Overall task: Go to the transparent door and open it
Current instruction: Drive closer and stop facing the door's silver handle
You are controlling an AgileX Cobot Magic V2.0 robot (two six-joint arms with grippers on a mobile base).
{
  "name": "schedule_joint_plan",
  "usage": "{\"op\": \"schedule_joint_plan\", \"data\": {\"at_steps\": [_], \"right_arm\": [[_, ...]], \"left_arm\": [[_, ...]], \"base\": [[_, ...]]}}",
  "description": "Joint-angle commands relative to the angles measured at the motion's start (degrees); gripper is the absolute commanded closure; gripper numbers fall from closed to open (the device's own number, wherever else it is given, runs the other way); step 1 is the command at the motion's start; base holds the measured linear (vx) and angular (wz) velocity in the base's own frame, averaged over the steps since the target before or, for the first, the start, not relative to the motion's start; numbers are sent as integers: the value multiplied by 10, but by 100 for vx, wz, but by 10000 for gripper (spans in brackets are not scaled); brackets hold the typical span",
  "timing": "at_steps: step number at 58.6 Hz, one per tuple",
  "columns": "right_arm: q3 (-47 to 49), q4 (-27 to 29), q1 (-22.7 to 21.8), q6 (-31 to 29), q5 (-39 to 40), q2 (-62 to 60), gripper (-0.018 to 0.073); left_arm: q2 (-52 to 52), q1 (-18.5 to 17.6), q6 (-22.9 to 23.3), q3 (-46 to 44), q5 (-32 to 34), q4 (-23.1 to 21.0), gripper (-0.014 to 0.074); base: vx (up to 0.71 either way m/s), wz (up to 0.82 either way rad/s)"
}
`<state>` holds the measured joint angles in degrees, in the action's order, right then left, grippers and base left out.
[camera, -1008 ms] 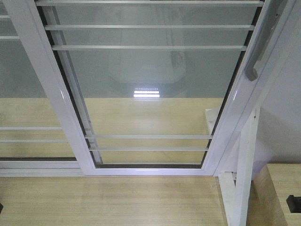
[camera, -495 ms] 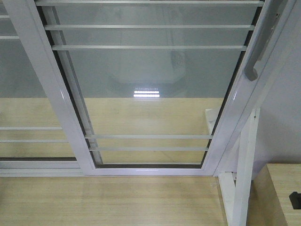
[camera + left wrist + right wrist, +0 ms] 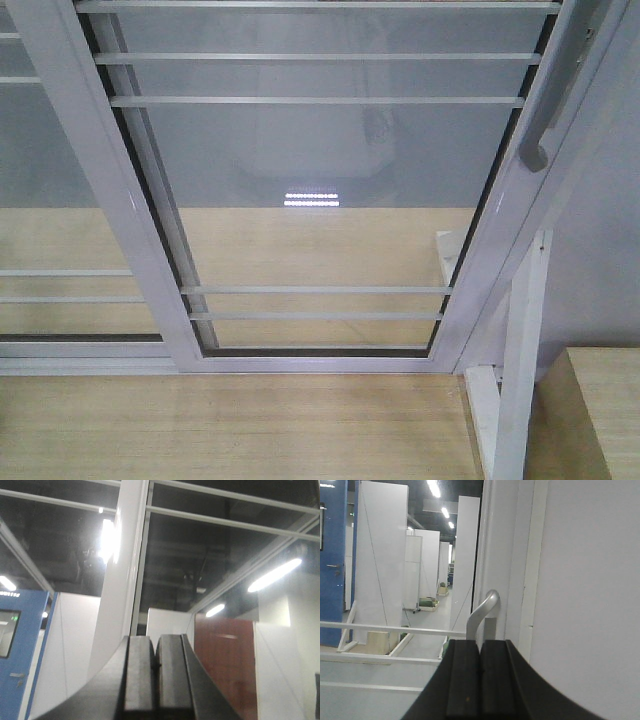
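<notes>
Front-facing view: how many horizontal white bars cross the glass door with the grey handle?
5. Three upper bars, two lower bars close together near the bottom. More may be hidden above the picture.

The front camera is sitting high and tilting downward, looking from close range at the lower glass of the door (image 3: 320, 160) and the floor (image 3: 250, 430), with the handle (image 3: 548, 110) at its upper right edge. The left wrist camera is pointing steeply upward over the left gripper (image 3: 154, 642) at a white frame upright (image 3: 120, 570) and the ceiling lights (image 3: 275, 575). The right wrist camera is looking level over the right gripper (image 3: 480, 645), very near the handle's curved end, and is sharing that handle with the front view.
</notes>
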<state>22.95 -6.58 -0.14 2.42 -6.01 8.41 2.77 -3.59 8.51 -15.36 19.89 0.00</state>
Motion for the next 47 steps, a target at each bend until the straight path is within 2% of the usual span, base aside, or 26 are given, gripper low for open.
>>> {"op": "schedule_joint_plan", "data": {"at_steps": [1,10,22,32,40,47], "right_arm": [[45,-6,0,1,50,59,565],[52,-6,0,-2,88,143,565],[52,-6,0,2,93,251,559],[52,1,0,4,125,311,527],[52,1,0,4,156,340,455],[52,1,0,4,157,362,323]], "left_arm": [[48,-3,-20,-69,-42,0,601],[127,-3,-55,-104,-65,0,600],[222,-3,-50,-104,-106,-3,600],[267,-3,-47,-104,-107,0,589],[304,-3,-52,-104,-106,0,533],[330,-3,-52,-104,-101,0,432]], "base": [[0,0],[0,0],[0,0],[0,0],[0,0],[0,0]]}}
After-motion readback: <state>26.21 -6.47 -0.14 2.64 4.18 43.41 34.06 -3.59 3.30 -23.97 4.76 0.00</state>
